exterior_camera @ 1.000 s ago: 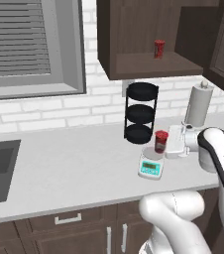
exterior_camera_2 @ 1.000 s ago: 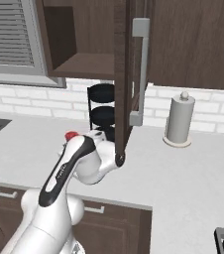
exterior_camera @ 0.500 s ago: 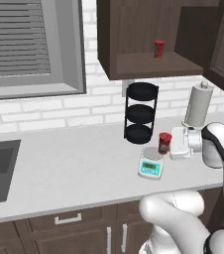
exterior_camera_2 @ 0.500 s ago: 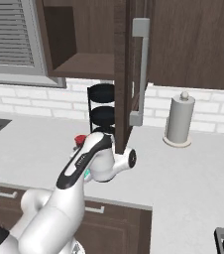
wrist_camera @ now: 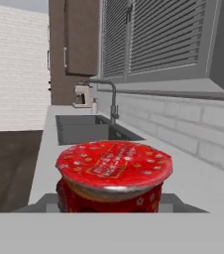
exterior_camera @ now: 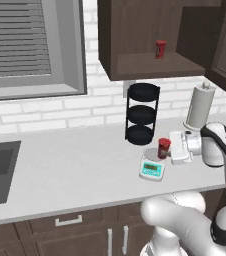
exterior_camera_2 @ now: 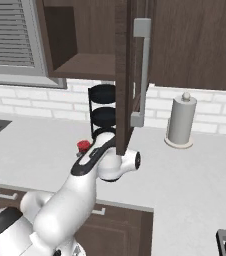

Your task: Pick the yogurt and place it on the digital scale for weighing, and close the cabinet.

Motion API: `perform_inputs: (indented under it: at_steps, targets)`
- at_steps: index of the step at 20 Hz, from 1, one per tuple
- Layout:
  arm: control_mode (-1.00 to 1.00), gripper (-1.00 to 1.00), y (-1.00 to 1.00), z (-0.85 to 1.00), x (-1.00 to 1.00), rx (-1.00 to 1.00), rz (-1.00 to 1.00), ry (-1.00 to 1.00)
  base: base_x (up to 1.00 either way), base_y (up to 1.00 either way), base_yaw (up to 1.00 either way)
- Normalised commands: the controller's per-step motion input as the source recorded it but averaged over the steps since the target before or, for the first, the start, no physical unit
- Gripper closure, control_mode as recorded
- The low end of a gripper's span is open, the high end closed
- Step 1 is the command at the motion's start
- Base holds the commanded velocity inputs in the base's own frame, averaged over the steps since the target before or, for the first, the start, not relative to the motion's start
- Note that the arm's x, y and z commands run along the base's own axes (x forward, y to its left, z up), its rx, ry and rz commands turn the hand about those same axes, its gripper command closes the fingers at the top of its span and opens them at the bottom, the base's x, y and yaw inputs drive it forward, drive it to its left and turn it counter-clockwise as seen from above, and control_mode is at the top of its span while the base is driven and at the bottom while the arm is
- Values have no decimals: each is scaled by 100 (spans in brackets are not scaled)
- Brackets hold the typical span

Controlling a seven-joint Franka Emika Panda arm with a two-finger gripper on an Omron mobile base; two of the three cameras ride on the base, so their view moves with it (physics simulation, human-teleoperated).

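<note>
Above the digital scale (exterior_camera: pixel 152 169), the yogurt (exterior_camera: pixel 163 148) now hangs at the gripper (exterior_camera: pixel 171 148), apparently clasped though its fingers are hidden, having come down a little toward the plate; the cabinet (exterior_camera: pixel 135 35) stands open, unclosed.

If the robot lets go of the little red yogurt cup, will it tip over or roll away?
Probably not. The yogurt stands upright and looks somewhat taller than wide, with a wide flat foil lid, so it likely sits steady. It is round, though, so knocked onto its side it could roll. The thin lid looks easy to dent, so the gripper should squeeze gently.
</note>
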Motion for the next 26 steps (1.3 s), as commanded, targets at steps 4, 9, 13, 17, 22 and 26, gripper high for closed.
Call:
perform_inputs:
  at_steps: [4,9,13,17,22,26]
  targets:
    - [-100,100,-1,-15,27,0,6,-2,0,0,0]
    - [-100,100,-1,-24,37,0,5,0,0,0,0]
    - [-100,100,-21,-9,29,0,5,0,0,0,0]
    - [-100,100,-17,-11,24,0,3,0,0,0,0]
    - [-100,100,0,-24,11,0,1,0,0,0,0]
    - [-100,100,0,-31,9,0,1,0,0,0,0]
